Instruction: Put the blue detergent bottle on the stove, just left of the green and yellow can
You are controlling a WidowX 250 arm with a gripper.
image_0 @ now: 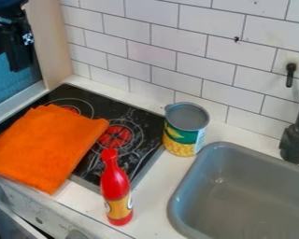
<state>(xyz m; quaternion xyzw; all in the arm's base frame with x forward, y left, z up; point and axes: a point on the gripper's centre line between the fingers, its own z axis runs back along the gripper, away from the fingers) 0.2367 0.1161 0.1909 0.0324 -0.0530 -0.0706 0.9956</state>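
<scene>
A: Got how far?
B: Judged nothing clearly finished, with handling left to do. Saw the black gripper [17, 56] at the upper left, nearest to the orange cloth [46, 144].
A: Saw it open or closed?
B: Couldn't tell.
A: And found the cloth where?
B: Across the stove [108, 105]. Noted the red bottle [115, 184] and can [186, 130] upright on the counter [155, 196], between stove and sink [239, 186].

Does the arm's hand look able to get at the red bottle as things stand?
Probably yes: the hand hangs at the upper left, and the red bottle stands upright with nothing over it; the orange cloth lies beside it.
</scene>
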